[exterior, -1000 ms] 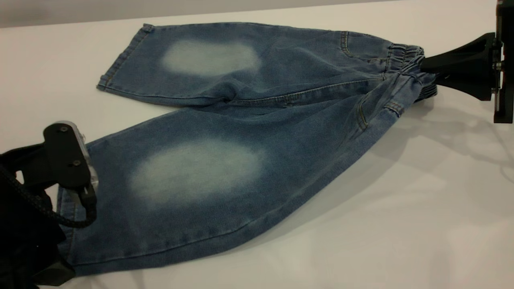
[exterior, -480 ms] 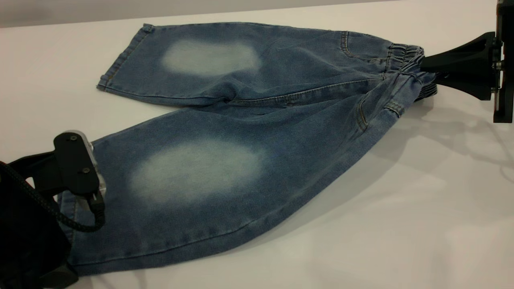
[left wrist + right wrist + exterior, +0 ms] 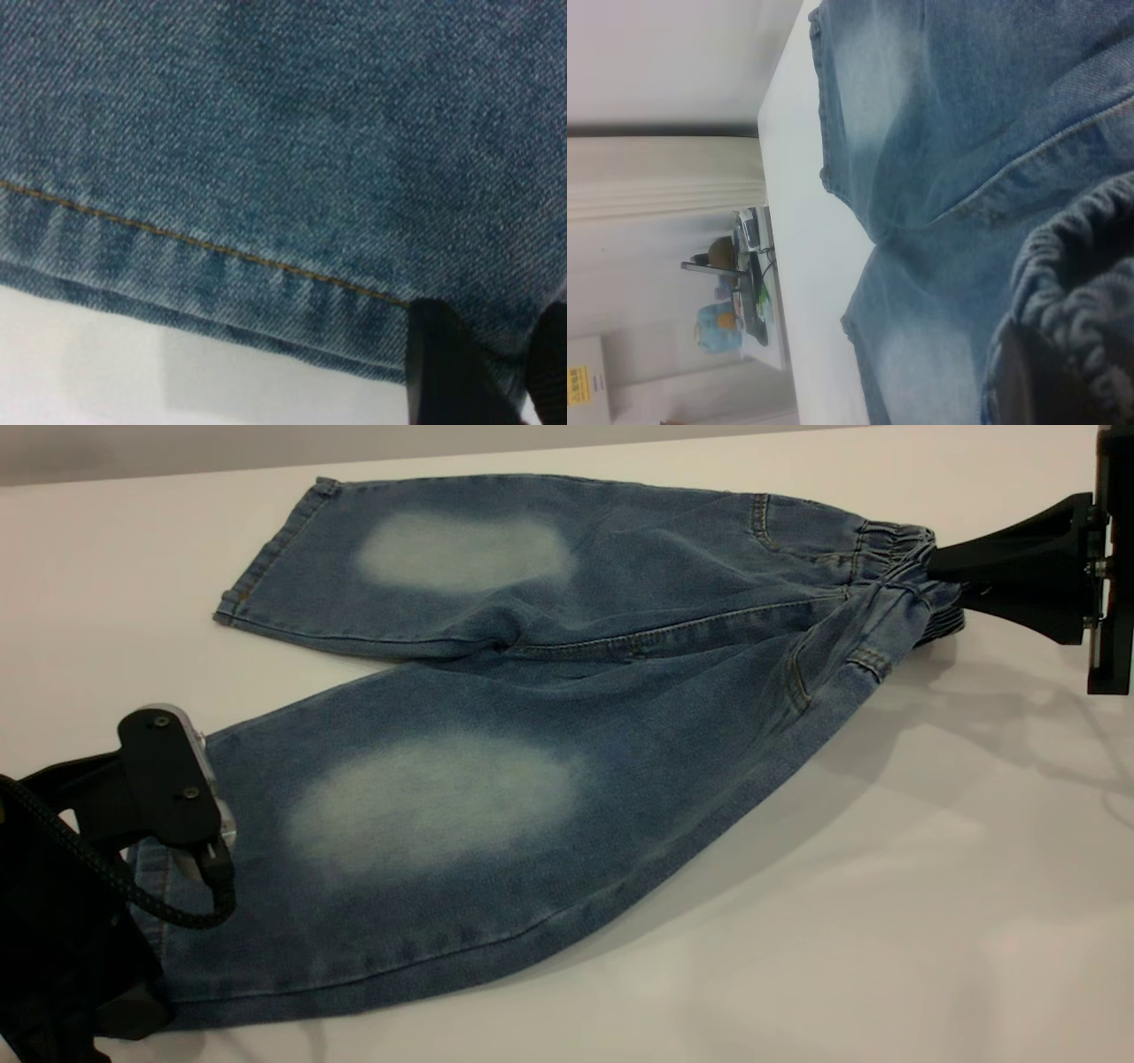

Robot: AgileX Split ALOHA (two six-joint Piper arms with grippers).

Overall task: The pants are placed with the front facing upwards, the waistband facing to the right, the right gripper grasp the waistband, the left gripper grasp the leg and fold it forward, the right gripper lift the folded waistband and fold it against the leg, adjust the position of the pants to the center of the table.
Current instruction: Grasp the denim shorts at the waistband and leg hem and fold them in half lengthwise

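change: your black left tool [image 3: 199, 850] has crept onto the near leg hem of the small blue denim pants [image 3: 549, 717], fingers straddling it | right black tool [image 3: 939, 571] clamps the elastic waistband | white surface [image 3: 886, 868] | fold pending

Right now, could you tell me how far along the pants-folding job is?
Early stage. Done: the right gripper is clamped on the bunched waistband of the pants, lifting that end slightly. In hand: the left gripper is at the near leg's hem, fingers over the denim, but a firm grip isn't clear. Left: both legs lie spread on the table, so both folds and the centering remain.
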